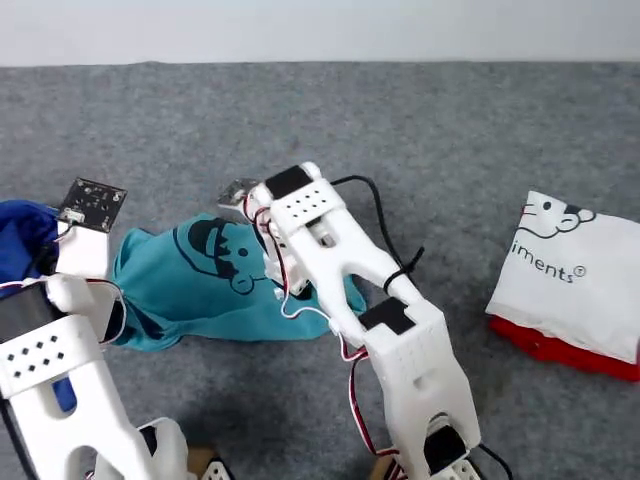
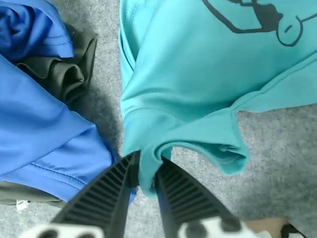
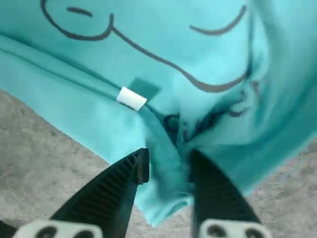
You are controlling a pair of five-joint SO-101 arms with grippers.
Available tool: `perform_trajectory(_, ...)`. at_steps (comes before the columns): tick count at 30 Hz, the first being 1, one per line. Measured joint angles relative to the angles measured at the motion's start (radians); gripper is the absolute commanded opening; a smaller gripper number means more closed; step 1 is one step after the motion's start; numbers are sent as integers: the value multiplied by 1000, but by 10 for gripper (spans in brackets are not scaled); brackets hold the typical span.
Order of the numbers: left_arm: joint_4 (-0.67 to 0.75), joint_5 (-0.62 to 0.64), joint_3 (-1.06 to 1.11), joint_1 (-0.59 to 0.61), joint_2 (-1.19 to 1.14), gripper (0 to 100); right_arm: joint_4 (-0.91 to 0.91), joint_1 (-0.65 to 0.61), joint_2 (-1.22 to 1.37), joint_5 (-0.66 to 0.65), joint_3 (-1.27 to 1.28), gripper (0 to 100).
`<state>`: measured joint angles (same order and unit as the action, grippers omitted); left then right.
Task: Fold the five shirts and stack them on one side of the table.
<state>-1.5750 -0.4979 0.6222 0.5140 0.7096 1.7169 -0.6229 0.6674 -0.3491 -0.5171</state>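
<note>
On grey table (image 1: 450, 130), left tool (image 2: 147, 166) pinches teal shirt, right tool (image 3: 169, 161) closing on it (image 1: 190, 290).

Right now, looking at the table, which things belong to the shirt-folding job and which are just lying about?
Job: teal shirt, gripped by the left gripper with the right gripper closing on it; blue shirt; dark green garment beside it; white shirt lying on the red shirt.
Just there: grey table cover; pale wall behind.
</note>
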Motion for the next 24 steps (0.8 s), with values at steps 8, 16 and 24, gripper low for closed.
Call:
perform_trajectory(8,15,0,0,0,0,5,37,-5,0,2,-68,130)
perform_trajectory(16,15,0,0,0,0,5,37,-5,-26,3,-68,143)
perform_trajectory(24,15,0,0,0,0,5,37,-5,-38,3,38,144)
